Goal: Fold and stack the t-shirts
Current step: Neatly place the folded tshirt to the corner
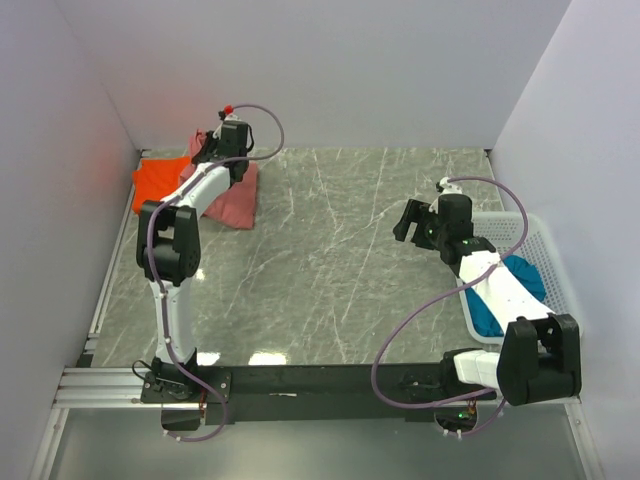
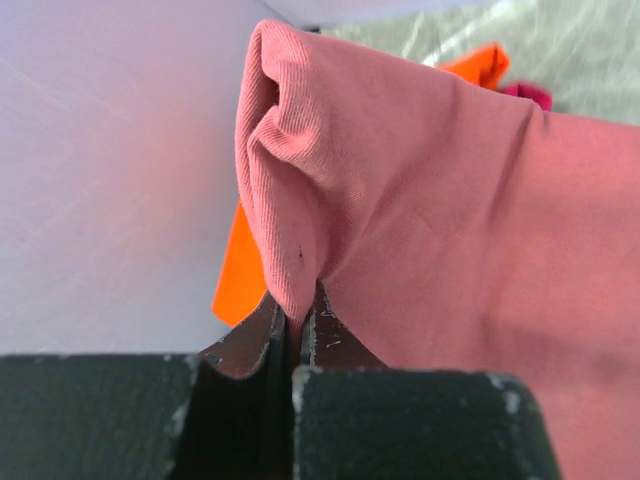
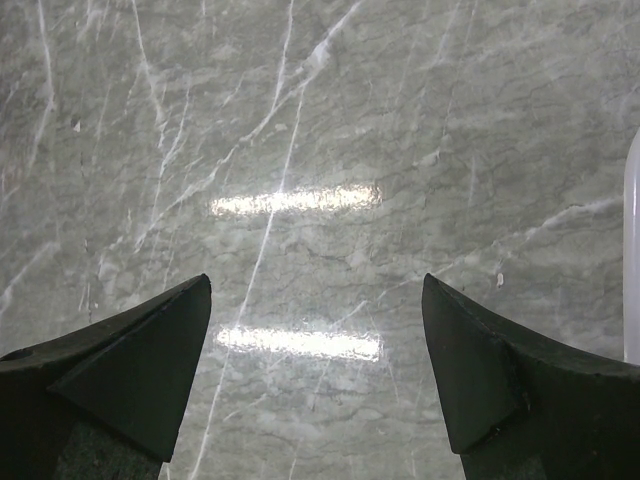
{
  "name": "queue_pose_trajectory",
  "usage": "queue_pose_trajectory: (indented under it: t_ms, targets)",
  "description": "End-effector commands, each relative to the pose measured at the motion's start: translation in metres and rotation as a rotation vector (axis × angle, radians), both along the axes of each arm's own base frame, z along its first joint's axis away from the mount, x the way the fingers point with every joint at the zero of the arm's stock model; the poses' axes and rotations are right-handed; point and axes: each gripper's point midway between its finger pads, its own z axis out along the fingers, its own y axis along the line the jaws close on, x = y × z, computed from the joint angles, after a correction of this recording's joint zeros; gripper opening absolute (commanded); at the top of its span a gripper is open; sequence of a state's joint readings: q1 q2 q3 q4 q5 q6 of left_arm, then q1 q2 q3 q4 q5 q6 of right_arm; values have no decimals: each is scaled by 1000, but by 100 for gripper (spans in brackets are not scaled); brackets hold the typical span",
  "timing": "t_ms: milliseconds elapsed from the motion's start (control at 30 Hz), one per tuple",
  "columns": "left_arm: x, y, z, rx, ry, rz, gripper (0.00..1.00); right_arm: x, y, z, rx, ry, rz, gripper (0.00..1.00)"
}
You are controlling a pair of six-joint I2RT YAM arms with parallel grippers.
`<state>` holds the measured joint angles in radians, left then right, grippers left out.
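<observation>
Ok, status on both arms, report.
Left gripper shut on brick-red shirt, far-left corner. Right gripper open, empty, over table. Teal shirt in basket; nothing seen blocking.

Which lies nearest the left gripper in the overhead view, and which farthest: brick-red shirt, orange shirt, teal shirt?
1. Brick-red shirt: pinched in the left gripper, far-left corner.
2. Orange shirt: just beside it, by the left wall.
3. Teal shirt: in the basket, far right.

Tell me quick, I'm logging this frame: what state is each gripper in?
Left gripper: shut on a fold of the brick-red t-shirt.
Right gripper: open, holding nothing, over the table.
</observation>
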<state>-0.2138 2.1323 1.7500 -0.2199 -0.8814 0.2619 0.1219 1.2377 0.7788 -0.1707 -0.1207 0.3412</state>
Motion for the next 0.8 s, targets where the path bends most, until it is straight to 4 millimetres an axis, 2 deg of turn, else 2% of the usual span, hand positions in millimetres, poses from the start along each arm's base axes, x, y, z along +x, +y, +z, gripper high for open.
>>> queue_pose_trajectory:
  t_ms: [0,300,600,767]
  targets:
    - [4,2,94,-13,-229,21,0,10,-2,9,-20,-45,-3,92]
    - [5,4,143,7,-308,8,1,9,3,7,-12,-25,27,92]
    - [6,2,169,-13,-343,-27,1,9,5,0,-4,2,37,92]
    - [9,13,175,-38,-375,-16,0,9,5,0,-8,6,34,92]
